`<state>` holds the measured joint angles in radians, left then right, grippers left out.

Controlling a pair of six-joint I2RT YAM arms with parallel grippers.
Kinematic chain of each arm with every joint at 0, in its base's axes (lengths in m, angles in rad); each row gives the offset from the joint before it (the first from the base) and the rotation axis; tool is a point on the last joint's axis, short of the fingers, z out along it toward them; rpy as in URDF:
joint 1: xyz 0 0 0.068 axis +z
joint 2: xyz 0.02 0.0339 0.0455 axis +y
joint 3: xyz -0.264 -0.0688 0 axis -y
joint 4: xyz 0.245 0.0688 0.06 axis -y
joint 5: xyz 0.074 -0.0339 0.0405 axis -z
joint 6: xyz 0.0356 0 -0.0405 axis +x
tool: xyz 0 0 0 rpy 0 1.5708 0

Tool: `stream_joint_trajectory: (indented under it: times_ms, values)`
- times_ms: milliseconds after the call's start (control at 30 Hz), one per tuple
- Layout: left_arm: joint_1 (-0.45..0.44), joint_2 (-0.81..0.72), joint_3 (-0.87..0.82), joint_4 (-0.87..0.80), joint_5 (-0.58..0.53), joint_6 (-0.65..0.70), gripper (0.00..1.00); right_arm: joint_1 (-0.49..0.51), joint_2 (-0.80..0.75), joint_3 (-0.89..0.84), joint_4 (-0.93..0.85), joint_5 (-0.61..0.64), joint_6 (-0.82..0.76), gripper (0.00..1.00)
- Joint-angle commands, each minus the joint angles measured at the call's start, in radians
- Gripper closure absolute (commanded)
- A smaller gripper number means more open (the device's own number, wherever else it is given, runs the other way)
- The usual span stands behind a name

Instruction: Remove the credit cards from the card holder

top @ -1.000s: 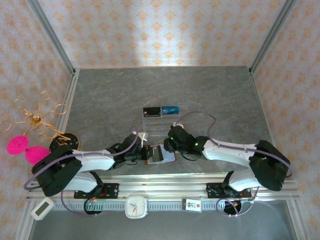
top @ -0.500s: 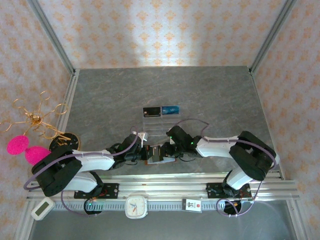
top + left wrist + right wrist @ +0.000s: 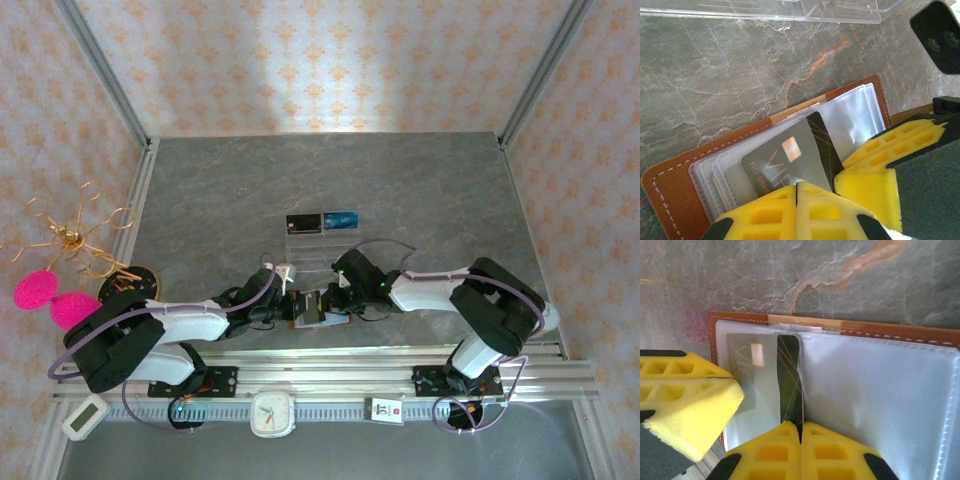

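A: Starting with poses. Logging the left arm folded sharply at the elbow over the grey marbled table [image 3: 420, 180], ending with the left gripper [image 3: 796, 194] at the left side of the small brown leather card holder [image 3: 880, 331].

B: Agreed. Marking that gripper clenched, yellow foam pads [image 3: 765, 212] pressed flush together at the holder's near edge. Cannot tell about anything caught between them.

A: Over to the right?

B: Noting the right arm folded sharply at the elbow, forearm reaching leftward, right gripper [image 3: 801, 434] tipped down onto the open holder, just beside the left one.

A: Grasp?

B: Pinched tight on the thin grey credit card [image 3: 785, 160] with its gold chip and dark band. Tracing that band straight into the seam between the right pads.

A: Placing the card itself: lying inside the open holder, partly under the cloudy clear plastic sleeves [image 3: 880, 390], near the front-centre of the table.

B: In the way: those sleeves over the card, plus the left pad crowding in close on the right wrist view.

A: Beyond the holder, spotting a clear acrylic tiered stand [image 3: 320, 248], close but apart, carrying a black card [image 3: 303, 222] and a blue card [image 3: 341, 219].

B: Off the table's left edge, logging a gold wire ornament [image 3: 75, 235] and pink pompoms [image 3: 35, 288].
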<state>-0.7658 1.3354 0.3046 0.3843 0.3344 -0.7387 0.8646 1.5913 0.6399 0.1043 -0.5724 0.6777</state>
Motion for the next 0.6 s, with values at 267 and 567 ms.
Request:
stream_joint_trajectory:
  times_ms: [267, 567]
  values:
    - [-0.004, -0.01, -0.023, -0.12, -0.028, 0.009, 1.0, -0.033, -0.212, -0.119, -0.075, 0.137, 0.023, 1.0]
    - [0.027, -0.175, 0.008, -0.12, -0.018, 0.012, 0.95, -0.034, -0.372, -0.128, -0.104, 0.154, -0.13, 1.0]
